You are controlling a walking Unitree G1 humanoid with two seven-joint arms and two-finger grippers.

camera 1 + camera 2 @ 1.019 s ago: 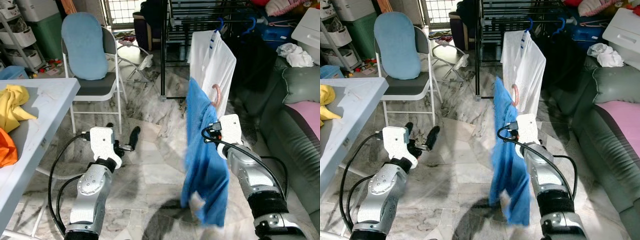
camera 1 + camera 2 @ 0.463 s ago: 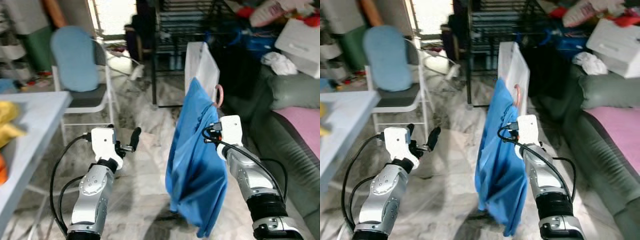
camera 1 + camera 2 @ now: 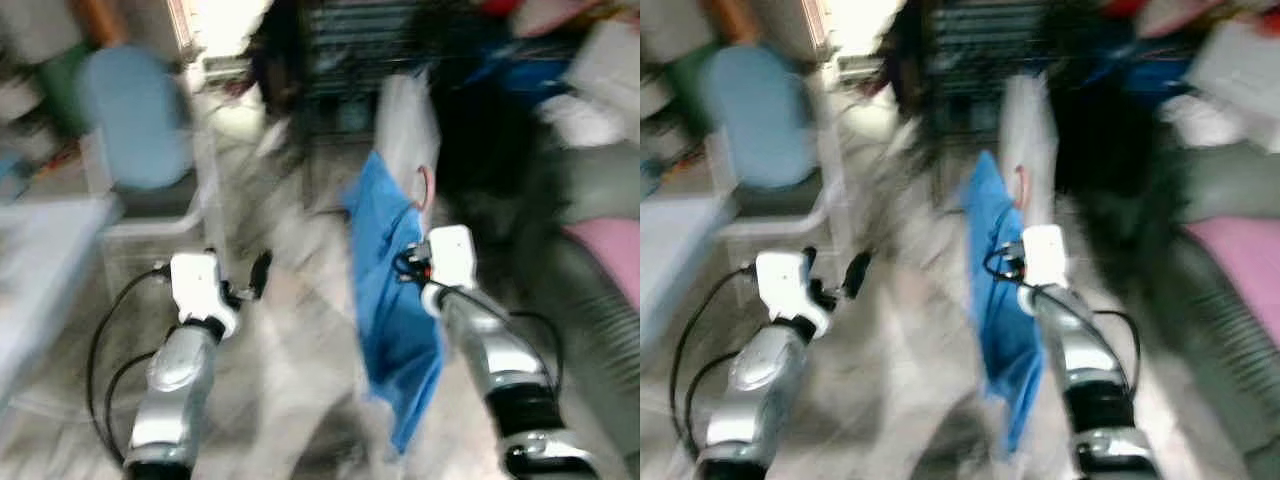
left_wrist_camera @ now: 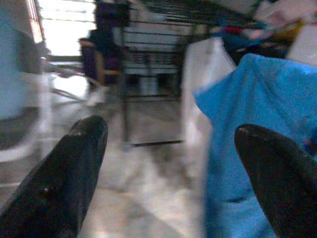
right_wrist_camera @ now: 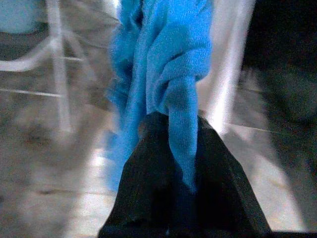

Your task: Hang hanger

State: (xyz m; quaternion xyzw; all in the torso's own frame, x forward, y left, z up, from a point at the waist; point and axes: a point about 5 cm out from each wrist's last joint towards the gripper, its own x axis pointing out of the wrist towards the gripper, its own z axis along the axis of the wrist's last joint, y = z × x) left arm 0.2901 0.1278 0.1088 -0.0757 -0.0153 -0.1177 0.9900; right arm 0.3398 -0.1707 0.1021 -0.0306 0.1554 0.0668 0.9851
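Hanger (image 3: 428, 188) with its blue shirt (image 3: 392, 300) hangs pinched in my right gripper (image 5: 171, 130), short of the dark rack (image 3: 350, 60). My left gripper (image 4: 168, 163) has its 2 fingers spread, empty. Swinging cloth could slip off mid-walk.

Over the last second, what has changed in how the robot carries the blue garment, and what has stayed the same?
The camera has swung and blurred as the robot moves, so most of the shift is the view's. The blue garment has swung from hanging straight to trailing at a slant. The right gripper stays shut on the blue garment, the pink hanger hook above it. The left gripper remains open and empty. The white shirt still hangs on the rack.
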